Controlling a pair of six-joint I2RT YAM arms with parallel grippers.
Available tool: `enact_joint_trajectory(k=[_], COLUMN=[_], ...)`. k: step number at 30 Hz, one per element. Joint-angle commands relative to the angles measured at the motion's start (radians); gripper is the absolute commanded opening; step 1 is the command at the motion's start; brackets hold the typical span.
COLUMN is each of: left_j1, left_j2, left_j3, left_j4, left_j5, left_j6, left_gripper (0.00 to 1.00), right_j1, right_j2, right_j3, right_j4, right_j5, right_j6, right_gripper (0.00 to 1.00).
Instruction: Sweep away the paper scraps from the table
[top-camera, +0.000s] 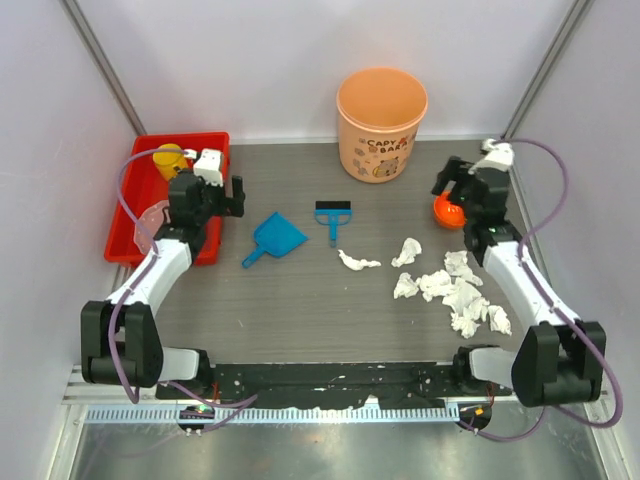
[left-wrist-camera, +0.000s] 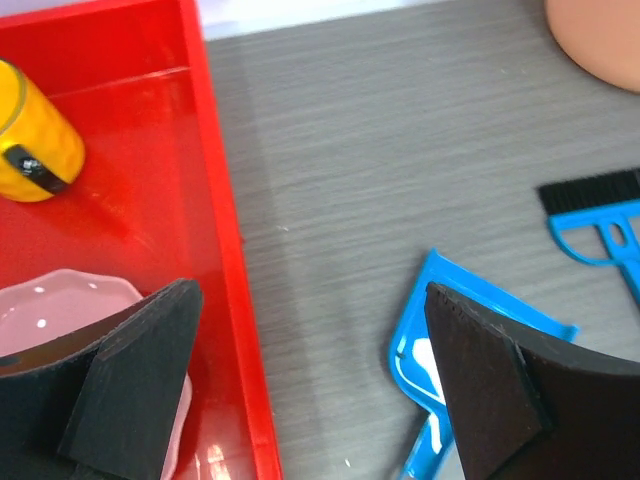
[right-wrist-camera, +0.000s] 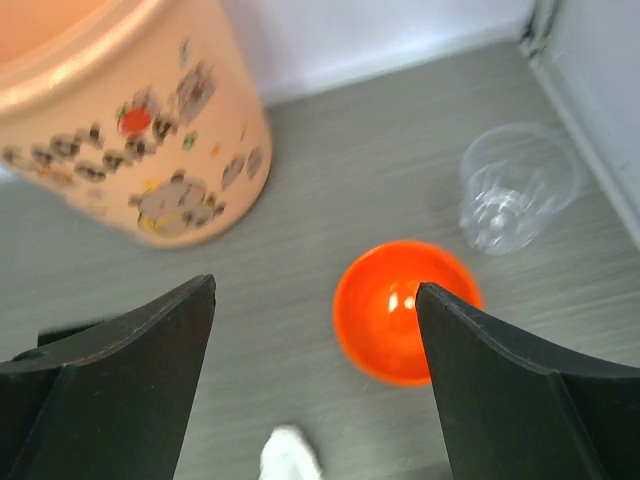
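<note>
You have the table (top-camera: 300, 300) walled in white, with the orange bucket (top-camera: 381, 125) upright at its far edge and a red tray (top-camera: 120, 225) along the left side. Your left gripper (top-camera: 210, 200) hangs over the tray's right wall, jaws spread wide and holding nothing. Your right gripper (top-camera: 462, 195) hovers at the far right, also wide open and empty. The blue dustpan (top-camera: 277, 237) lies just to the right of the left gripper, its handle running toward the near left, so I judge the left arm better placed for it. The blue brush (top-camera: 332, 213) lies beside it with bristles toward the far side and handle toward you, roughly between the two arms. The paper scraps (top-camera: 455, 295) sit in a loose cluster on the right half of the table, on the near side of the right gripper and beside its forearm, with one stray wad (top-camera: 357, 261) closer to the brush. The right arm is nearer them, but it is facing away toward a small orange bowl (top-camera: 449, 210). Only the right wrist view shows a clear cup (right-wrist-camera: 520, 185) beyond that bowl. The left wrist view shows a pink plate (left-wrist-camera: 60, 310) in the tray under the left finger.
</note>
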Motion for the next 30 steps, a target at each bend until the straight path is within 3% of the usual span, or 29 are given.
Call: enact_joint_trajectory(k=[1,2,10,13,17,19,23,26,30], left_j1=[0.004,0.006,0.006,0.006,0.006,0.006,0.007,0.007,0.007], left_j2=[-0.019,-0.017,0.012,0.006,-0.006,-0.016,-0.030,-0.026,-0.013], left_j3=[0.115,0.142,0.230,0.221,0.213,0.212,0.202,0.198,0.196], left_j4=[-0.421,-0.450,-0.645,-0.656,-0.662,-0.662,-0.661,-0.656,-0.654], left_j5=[0.142,0.136,-0.051,-0.054,-0.063,-0.073,-0.060,-0.054,-0.059], left_j6=[0.014,0.012,0.032,0.037,0.046,0.050,0.049,0.047,0.044], left_gripper=[0.97,0.97,0.97,0.97,0.97,0.97,0.97,0.97,0.97], right_j1=[0.211,0.324,0.580,0.637,0.683,0.680,0.672,0.674,0.671], right_j2=[0.096,0.155,0.605,0.775,0.926,0.992,1.130,1.150,1.145], right_j3=[0.129,0.179,0.583,0.755,0.958,1.034,1.215,1.231,1.208], right_j4=[-0.327,-0.330,-0.521,-0.566,-0.620,-0.681,-0.793,-0.818,-0.807], right_j5=[0.046,0.075,0.097,-0.054,-0.211,-0.187,-0.164,-0.179,-0.149], right_j6=[0.026,0.009,-0.020,-0.147,-0.376,-0.428,-0.461,-0.447,-0.426], right_gripper=[0.87,0.87,0.88,0.85,0.81,0.80,0.67,0.54,0.51])
